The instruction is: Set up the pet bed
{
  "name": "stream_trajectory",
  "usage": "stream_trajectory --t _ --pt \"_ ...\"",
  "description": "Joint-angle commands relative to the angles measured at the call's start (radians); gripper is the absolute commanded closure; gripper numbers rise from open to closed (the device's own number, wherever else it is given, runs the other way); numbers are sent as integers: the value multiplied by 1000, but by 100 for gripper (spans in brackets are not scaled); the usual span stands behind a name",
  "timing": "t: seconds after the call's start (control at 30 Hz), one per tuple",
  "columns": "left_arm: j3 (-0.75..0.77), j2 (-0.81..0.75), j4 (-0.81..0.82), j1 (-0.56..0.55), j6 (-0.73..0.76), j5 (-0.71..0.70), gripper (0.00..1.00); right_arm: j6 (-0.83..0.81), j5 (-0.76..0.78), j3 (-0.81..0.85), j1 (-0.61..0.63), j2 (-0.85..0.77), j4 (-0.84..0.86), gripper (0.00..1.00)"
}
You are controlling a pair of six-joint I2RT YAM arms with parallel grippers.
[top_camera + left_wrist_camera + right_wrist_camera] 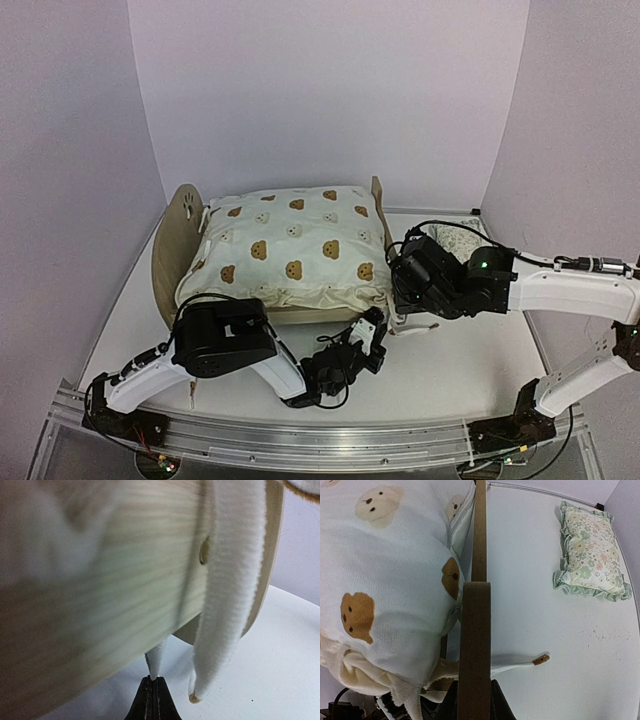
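Note:
The pet bed lies across the table, with its paw-print headboard (178,240) on the left and its low footboard (379,205) on the right. The cream bear-print quilt (290,245) covers it and hides the mattress. My right gripper (400,298) grips the near end of the footboard (475,630), one jaw on each face of the plywood. My left gripper (372,335) is below the bed's near right corner. In the left wrist view it (154,681) is shut on the tip of a thin white fabric tie (156,660) hanging under the plywood side (125,580).
The small green-patterned pillow (455,240) lies on the table right of the footboard, also in the right wrist view (590,550). A thicker white tie (225,605) hangs beside the held one. Another tie with a brown bear-print tip lies on the table. Lilac walls enclose the table.

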Motion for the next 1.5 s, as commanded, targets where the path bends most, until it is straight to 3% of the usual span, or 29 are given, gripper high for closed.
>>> stream_trajectory --t 0.0,0.73,1.1,1.47 --pt "-39 -21 -86 -3 -68 -36 100 27 13 41 28 -81 202 100" --pt "-232 -159 -200 -122 -129 49 100 -13 94 73 27 8 205 100" --pt "-353 -269 -249 -184 -176 262 100 -42 133 94 20 76 206 100" --pt "-398 -354 -339 -204 -205 336 100 -28 70 103 -33 152 208 100"
